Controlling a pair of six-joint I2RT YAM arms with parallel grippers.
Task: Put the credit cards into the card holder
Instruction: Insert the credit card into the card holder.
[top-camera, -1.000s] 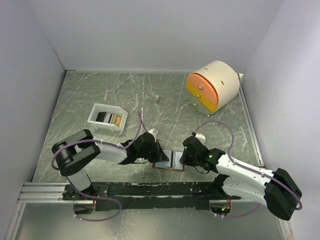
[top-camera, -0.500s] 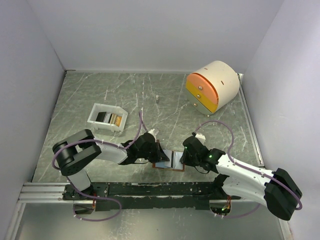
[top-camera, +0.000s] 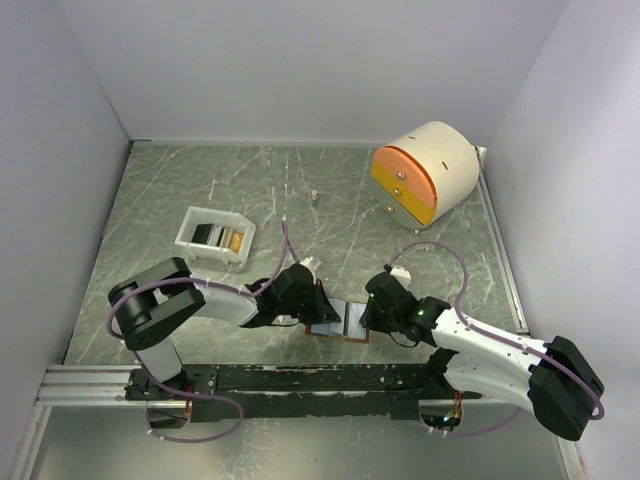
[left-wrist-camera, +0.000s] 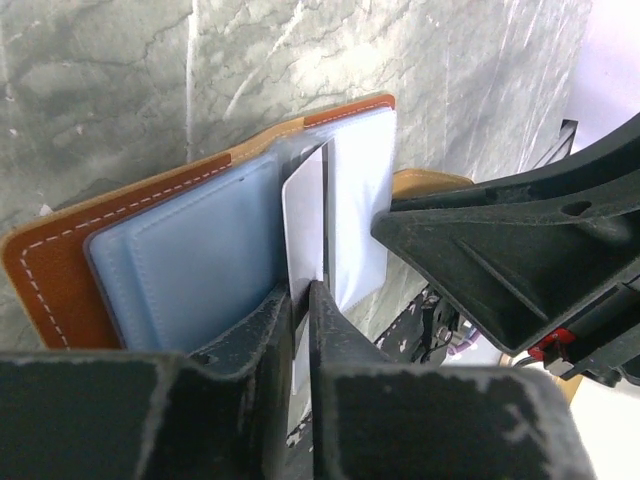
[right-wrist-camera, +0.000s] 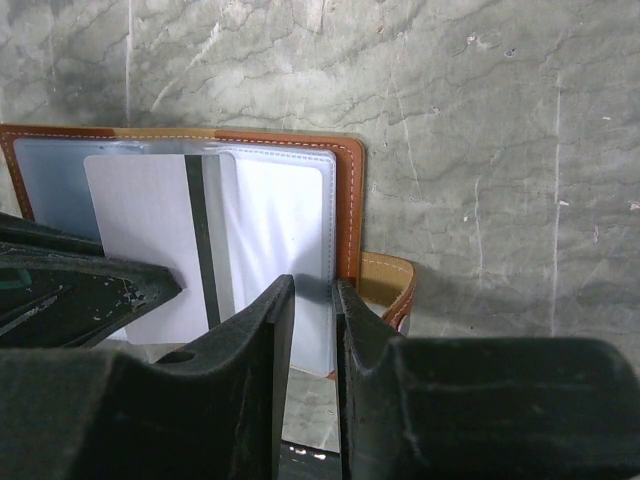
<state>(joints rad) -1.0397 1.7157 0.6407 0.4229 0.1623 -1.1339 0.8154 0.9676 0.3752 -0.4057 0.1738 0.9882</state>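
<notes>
Your left claw has its two fingers pressed close together, and it looks to be pinching the thin edge of one pale credit card that stands on its side. The front end of that card pokes into the open card holder, just beside the blue pocket. Your right claw comes in from the right and steadies the card holder on the table by its right edge. The card holder lies open on the green surface, close to the near edge, right between your two claws. So I think you are on the step of sliding this card in, and it is only partly inside. Next you would push it in straight and gently, all the way down, and only then let go. Let the right claw steady the card holder until the card sits deep. Now count: two claws, one card holder, one card in hand. Far off to the left sits one white tray with more credit cards in it, maybe three, but they are too small to count for sure. At the far right is one round drawer unit.
</notes>
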